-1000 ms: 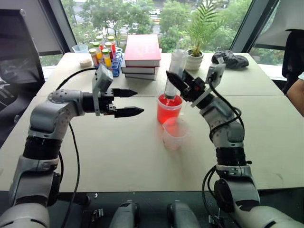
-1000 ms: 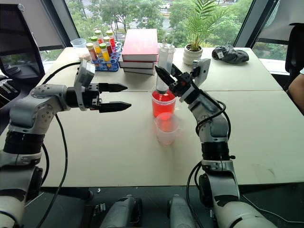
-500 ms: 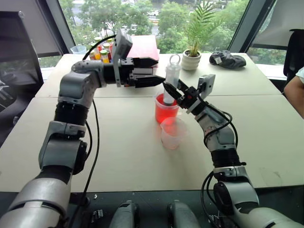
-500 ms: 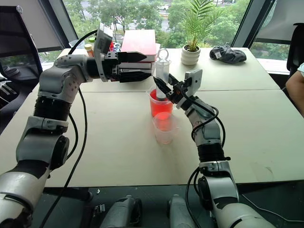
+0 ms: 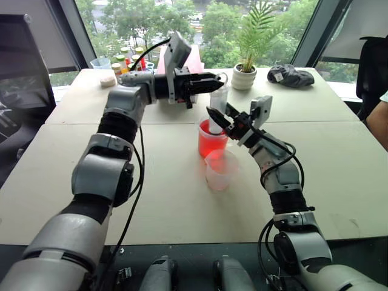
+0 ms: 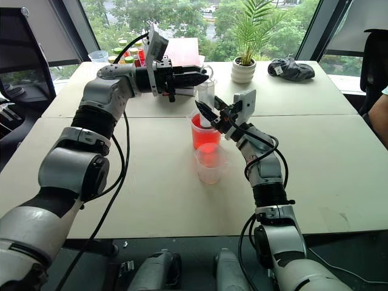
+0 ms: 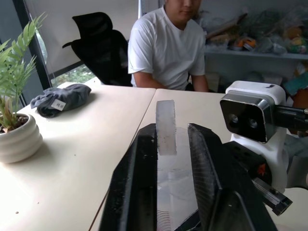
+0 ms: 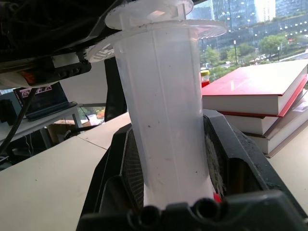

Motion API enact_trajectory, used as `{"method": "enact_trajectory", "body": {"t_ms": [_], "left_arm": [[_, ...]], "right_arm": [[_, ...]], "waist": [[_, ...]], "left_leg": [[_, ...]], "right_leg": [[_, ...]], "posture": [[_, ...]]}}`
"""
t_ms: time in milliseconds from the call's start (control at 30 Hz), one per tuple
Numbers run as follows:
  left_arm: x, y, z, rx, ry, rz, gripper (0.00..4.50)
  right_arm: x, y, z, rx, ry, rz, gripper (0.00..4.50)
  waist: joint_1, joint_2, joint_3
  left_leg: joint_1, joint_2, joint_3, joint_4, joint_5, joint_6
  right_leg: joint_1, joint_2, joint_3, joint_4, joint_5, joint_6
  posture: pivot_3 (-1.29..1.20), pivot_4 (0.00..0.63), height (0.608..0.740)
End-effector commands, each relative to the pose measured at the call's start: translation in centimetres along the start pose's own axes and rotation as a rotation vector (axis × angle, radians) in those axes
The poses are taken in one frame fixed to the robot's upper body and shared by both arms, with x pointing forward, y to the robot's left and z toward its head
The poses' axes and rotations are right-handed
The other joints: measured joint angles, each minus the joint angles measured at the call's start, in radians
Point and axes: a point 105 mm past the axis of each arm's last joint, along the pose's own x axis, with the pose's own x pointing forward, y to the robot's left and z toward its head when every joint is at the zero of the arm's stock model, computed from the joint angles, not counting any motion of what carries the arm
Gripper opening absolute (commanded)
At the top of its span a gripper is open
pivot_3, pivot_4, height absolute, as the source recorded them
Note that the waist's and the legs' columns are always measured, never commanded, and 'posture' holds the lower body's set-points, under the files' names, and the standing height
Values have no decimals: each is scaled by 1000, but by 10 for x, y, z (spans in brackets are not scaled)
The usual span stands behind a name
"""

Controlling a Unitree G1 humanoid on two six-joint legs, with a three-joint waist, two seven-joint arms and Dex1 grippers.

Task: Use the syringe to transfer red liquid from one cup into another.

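The tall handled cup (image 5: 213, 140) stood near the middle of the table (image 5: 339, 170), and everything else can be placed from it. Behind it lay a stack of red books (image 6: 185, 50). Beside the books, farther from the cup, stood a rack of small capped tubes (image 5: 126, 59) with coloured stuff inside. Also behind the cup was a little plant in a white pot (image 5: 245, 76), and past the pot lay a dark cloth (image 5: 293, 75). A person (image 7: 166, 48) in a white shirt sat at the far side of the table in the left wrist view. Nothing lay between the cup and the small cup.

The tall cup was about half full of red liquid (image 5: 212, 145). The small cup (image 5: 221, 170) stood just in front of it, touching or almost touching, and looked pink from the red behind it; I could not tell if anything was in it.

The syringe (image 6: 205, 104) stood upright with its tip down in the tall cup. The right gripper (image 5: 220, 116) was clamped tight on the barrel. The left gripper (image 6: 200, 77) was pinched on the plunger top, above the tall cup.

A moment before, the left gripper was wide and off to the side of the cup, holding nothing. It had come up and over the cup and snapped closed. The right gripper had stayed on the syringe.
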Motion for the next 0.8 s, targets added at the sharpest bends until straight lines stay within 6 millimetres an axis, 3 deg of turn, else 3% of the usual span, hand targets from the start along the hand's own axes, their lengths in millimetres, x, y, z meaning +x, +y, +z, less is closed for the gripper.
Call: {"method": "enact_trajectory", "body": {"t_ms": [33, 167, 800], "left_arm": [[6, 0, 22, 75, -40, 0, 45], [8, 2, 29, 90, -57, 18, 45], [-4, 17, 98, 224, -189, 149, 45]], "right_arm": [[2, 3, 11, -36, -30, 18, 1380], [1, 5, 6, -23, -6, 31, 1380], [2, 15, -20, 55, 91, 70, 1380]], "waist": [[1, 0, 0], [1, 0, 0], [0, 0, 0]], "left_leg": [[0, 0, 0, 0, 0, 0], [0, 0, 0, 0, 0, 0], [0, 0, 0, 0, 0, 0]], "right_leg": [[0, 0, 0, 0, 0, 0], [0, 0, 0, 0, 0, 0], [0, 0, 0, 0, 0, 0]], "posture": [[0, 150, 740], [0, 150, 740], [0, 150, 740]]}}
